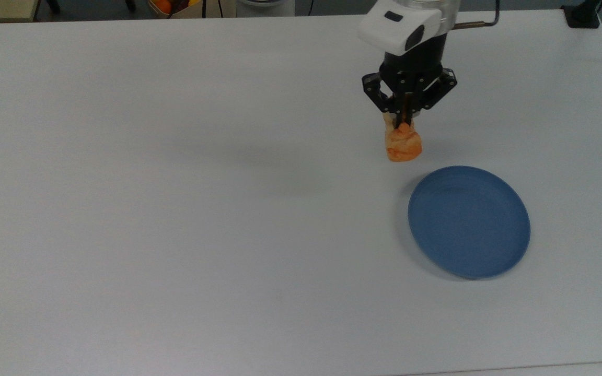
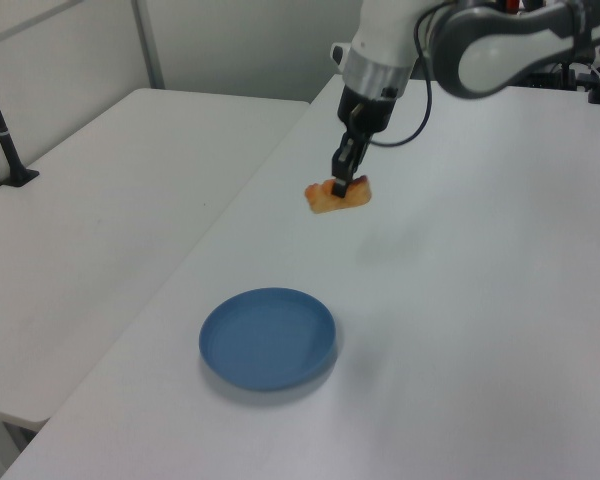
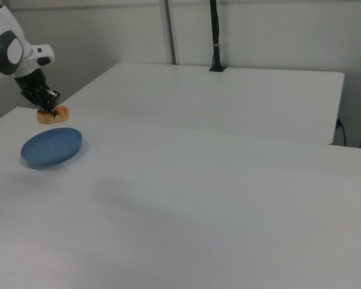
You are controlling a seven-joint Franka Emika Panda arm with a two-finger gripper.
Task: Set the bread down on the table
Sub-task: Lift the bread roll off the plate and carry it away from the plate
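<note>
Up and to the left of the blue plate (image 1: 469,222) in the top view, the gripper (image 1: 404,123) hangs over the white table (image 1: 175,209) with its fingers pinched near the middle of the bread (image 1: 403,144), so the roll dangles below them. In the left view the bread (image 2: 338,194) rides well above the tabletop, beyond the plate (image 2: 268,337) and clear of its rim, with a faint shadow on the table (image 2: 500,330) to its right. The right view puts the bread (image 3: 52,114) just above the far edge of the plate (image 3: 51,146), but the other two views show it is already past the plate.

The step in hand, as I judge it, is the carry and set-down. To do it well, the arm should lower the roll straight down onto bare table beside the plate, keeping it off the rim, and part the fingers only once the bottom of the bread touches. The roll may tip or roll on release, so a low, slow release is wise.

Nothing stands in the way near the plate. At the far edge of the table in the top view, well away from the plate, sits something orange (image 1: 163,5), and a black post base (image 1: 582,15) stands at the corner.
</note>
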